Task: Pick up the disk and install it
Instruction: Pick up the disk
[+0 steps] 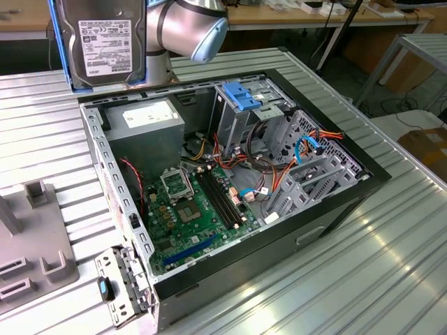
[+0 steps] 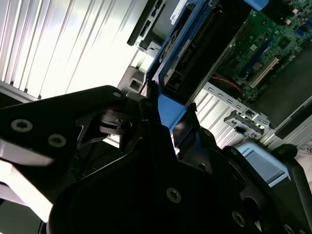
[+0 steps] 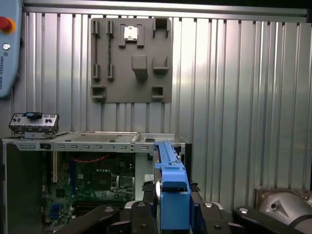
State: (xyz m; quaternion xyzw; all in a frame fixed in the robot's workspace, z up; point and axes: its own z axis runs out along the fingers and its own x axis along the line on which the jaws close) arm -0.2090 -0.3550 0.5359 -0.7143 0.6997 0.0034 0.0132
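Disk (image 1: 102,42) hangs upright above computer case (image 1: 318,227) rim, fingers of gripper (image 3: 173,212) clenched on its blue rails. Pickup done; disk not yet seated inside case, installation left.

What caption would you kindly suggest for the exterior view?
Arm holds the disk upright by the open computer case.

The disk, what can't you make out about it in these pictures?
- Exterior view: the disk is cut off by the upper edge.
- First wrist view: edge-on, label face hidden; the gripper covers its clamped end.
- Second wrist view: the gripper's black body hides its clamped end.
- Exterior view: the drive cage hides, by its own walls, whether a slot is free.
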